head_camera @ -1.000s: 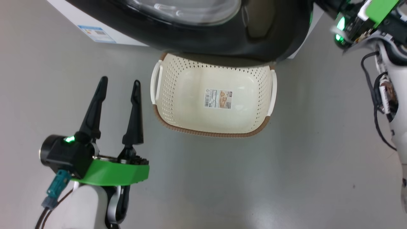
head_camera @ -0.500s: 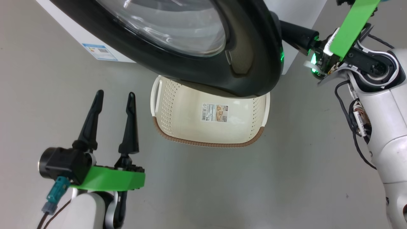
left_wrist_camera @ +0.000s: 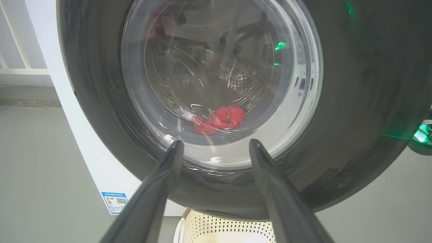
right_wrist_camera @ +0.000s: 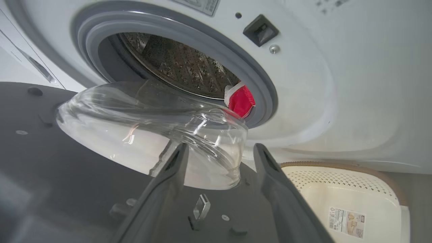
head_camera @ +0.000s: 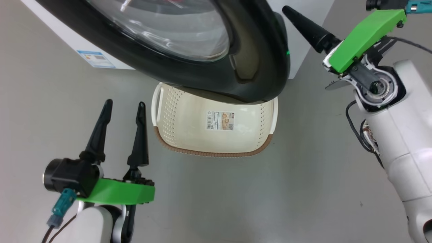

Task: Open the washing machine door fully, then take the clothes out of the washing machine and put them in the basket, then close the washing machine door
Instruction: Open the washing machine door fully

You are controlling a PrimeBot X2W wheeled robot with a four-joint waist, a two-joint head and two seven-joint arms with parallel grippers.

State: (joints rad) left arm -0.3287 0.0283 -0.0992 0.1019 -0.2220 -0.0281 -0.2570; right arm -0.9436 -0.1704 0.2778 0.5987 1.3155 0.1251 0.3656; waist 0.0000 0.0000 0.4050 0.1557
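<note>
The washing machine door [head_camera: 263, 67] hangs part open, its black rim over the far half of the basket [head_camera: 209, 153]. My right gripper [right_wrist_camera: 219, 150] is open just behind the door's edge, above the door's inner face and glass bowl [right_wrist_camera: 152, 135], holding nothing. One of its fingers [head_camera: 308, 28] shows right of the rim. The red clothes [right_wrist_camera: 241, 101] lie at the drum's lip inside the washing machine [right_wrist_camera: 320, 84], and the clothes [left_wrist_camera: 219, 119] also show through the glass. My left gripper [head_camera: 124, 106] stands open and empty left of the basket.
The basket [right_wrist_camera: 337, 189] holds only its label sticker. A blue sticker [head_camera: 92, 58] marks the machine's lower corner. Bare grey floor [head_camera: 236, 202] lies in front of the basket and between my arms. A latch socket [right_wrist_camera: 260, 30] sits on the machine's front.
My right gripper has gone from shut to open and its finger now stands clear of the door's edge. The door has swung further out over the basket. The head camera has shifted.
</note>
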